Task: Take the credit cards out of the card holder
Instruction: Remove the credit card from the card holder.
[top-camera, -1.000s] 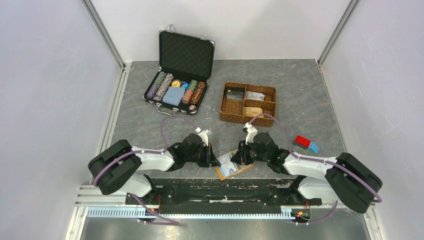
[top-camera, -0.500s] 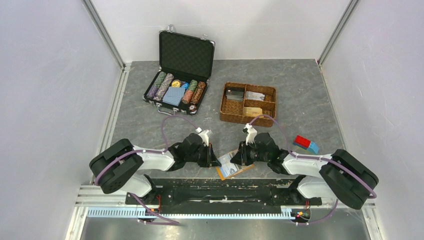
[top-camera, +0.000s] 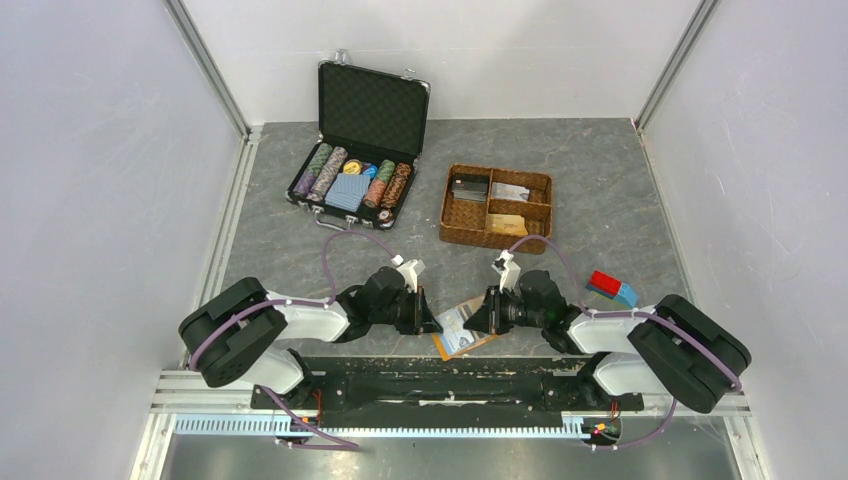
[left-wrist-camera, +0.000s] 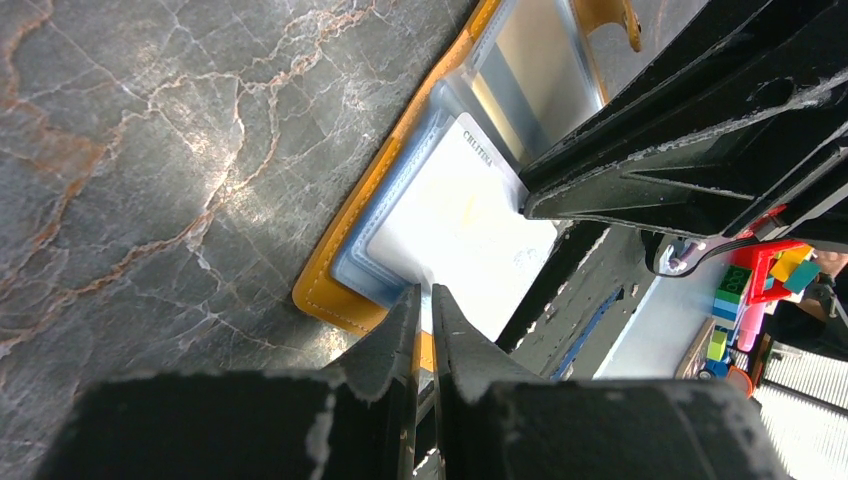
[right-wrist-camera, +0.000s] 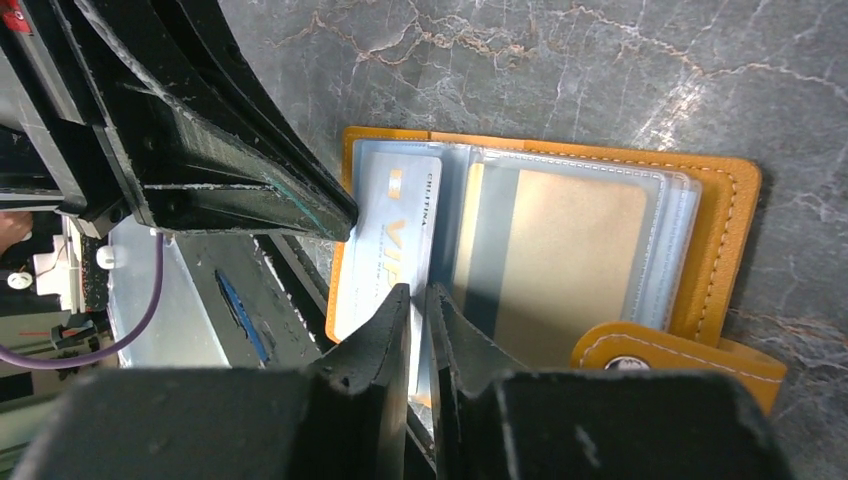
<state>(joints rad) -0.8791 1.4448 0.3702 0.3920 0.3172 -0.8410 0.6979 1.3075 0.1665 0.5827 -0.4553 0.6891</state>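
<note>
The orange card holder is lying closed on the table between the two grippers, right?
No. The card holder lies open, not closed; the right wrist view shows its clear sleeves holding cards. It is on the table between the left gripper and right gripper.

A robot lab cell: white panel walls (top-camera: 90, 150), aluminium framing (top-camera: 205, 65), marbled tabletop (top-camera: 600, 180).

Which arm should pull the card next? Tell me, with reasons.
Left. The left gripper seems to pinch the white card at its edge, ready to pull; the right gripper is closing at the holder, likely steadying it.
</note>
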